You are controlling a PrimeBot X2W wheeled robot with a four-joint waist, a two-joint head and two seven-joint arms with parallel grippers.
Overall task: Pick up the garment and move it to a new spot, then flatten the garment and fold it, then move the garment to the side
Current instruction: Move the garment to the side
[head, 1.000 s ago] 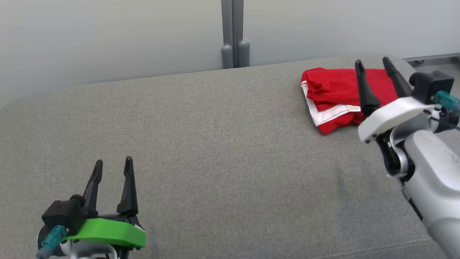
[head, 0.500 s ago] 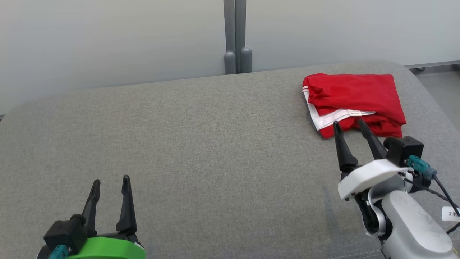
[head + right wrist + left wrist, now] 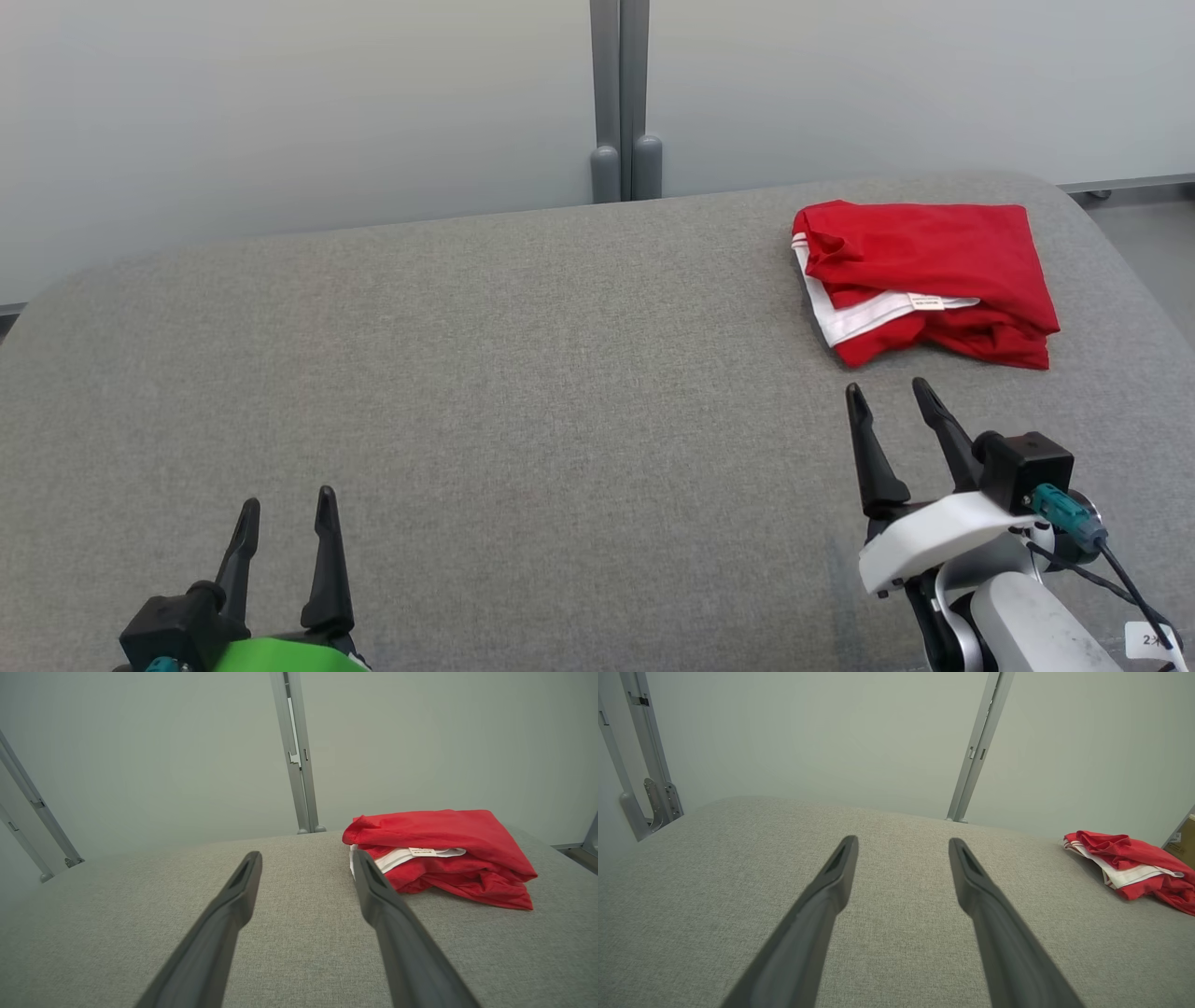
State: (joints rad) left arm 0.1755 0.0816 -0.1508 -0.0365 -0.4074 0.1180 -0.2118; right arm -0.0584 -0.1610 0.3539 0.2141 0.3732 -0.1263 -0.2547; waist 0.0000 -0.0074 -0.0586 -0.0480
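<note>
**Folded red garment** [image 3: 924,271] at the far right of the grey woven-fabric worktop [image 3: 523,373], near its rounded corner. It lies just beyond the right hand [image 3: 887,390], clear of the fingertips and slightly to their right. The left hand [image 3: 288,498] is well apart from it, at the near left. Both hands are released, their long, dark, tapering fingers spread and holding nothing. The garment is a soft, creased, roughly rectangular bundle, with a white trim band [image 3: 864,313] and a small label [image 3: 927,301] showing between its layers. Behind: smooth pale wall panels [image 3: 280,112] joined by a grey metal post [image 3: 621,93].
</note>
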